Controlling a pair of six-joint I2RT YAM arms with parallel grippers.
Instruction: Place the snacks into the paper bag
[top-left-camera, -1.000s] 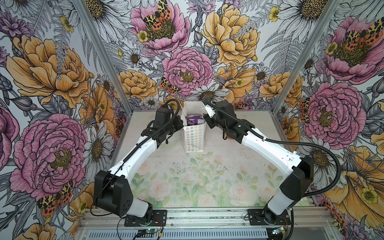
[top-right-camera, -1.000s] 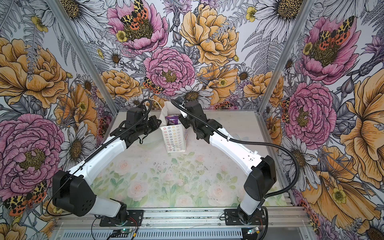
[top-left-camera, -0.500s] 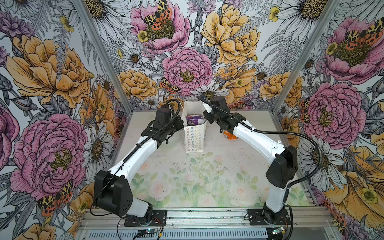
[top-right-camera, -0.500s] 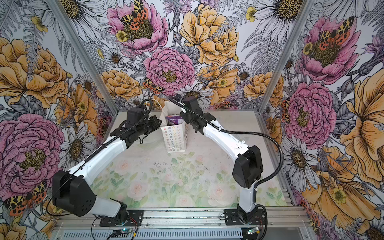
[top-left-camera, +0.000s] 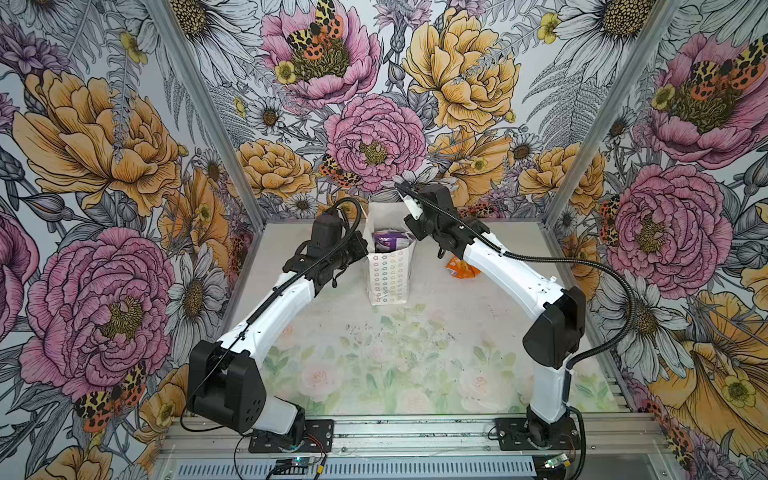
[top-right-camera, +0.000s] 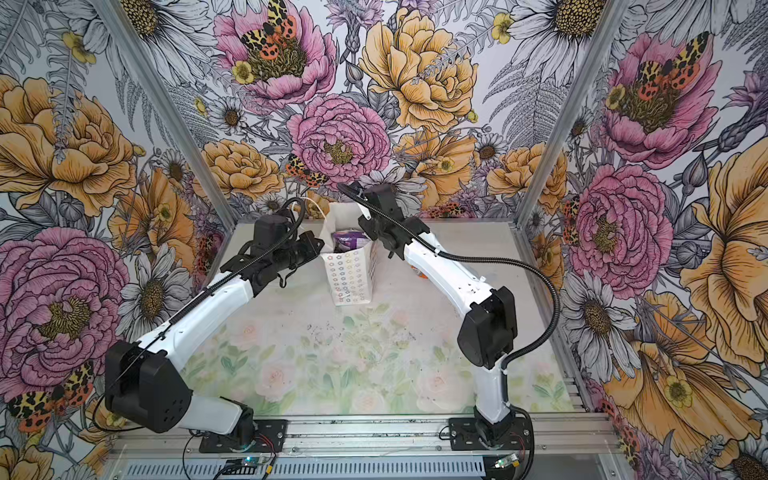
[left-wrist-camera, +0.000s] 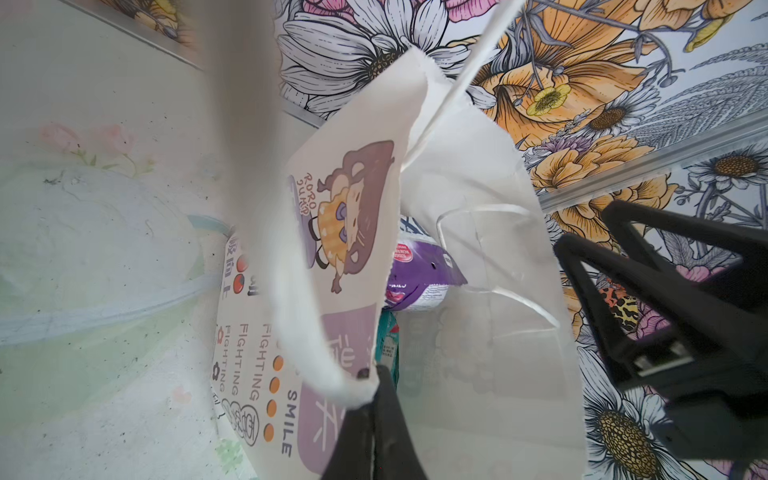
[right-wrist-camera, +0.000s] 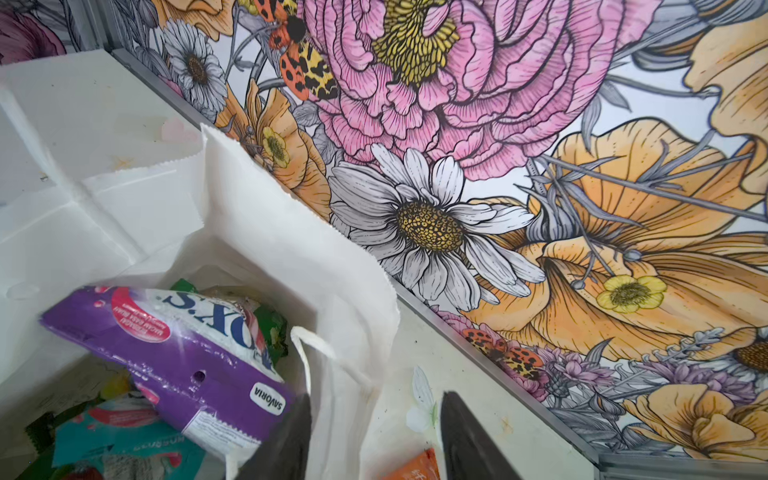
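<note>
Our left gripper (left-wrist-camera: 372, 376) pinched the paper bag (top-left-camera: 388, 278); our right gripper (right-wrist-camera: 376, 401) hung spread, empty. We reckoned the orange packet (top-left-camera: 459, 268) needed centred jaws.

In the top right view the right arm (top-left-camera: 498, 266) is covering most of the orange packet (top-left-camera: 459, 269), right of center. In the right wrist view the frame edge is cutting it, and the purple packet (right-wrist-camera: 166, 345) is partly hiding other packets (right-wrist-camera: 124, 434) in the paper bag (right-wrist-camera: 291, 249).

A: Site type?
B: Robot lab test cell. Left arm (top-left-camera: 270, 316) and right arm (top-left-camera: 511, 270) bolt to an aluminium rail (top-left-camera: 415, 434); floral printed panels (top-left-camera: 374, 83) enclose the table (top-left-camera: 374, 345); bare circuit board (top-left-camera: 297, 462) sits in front.
</note>
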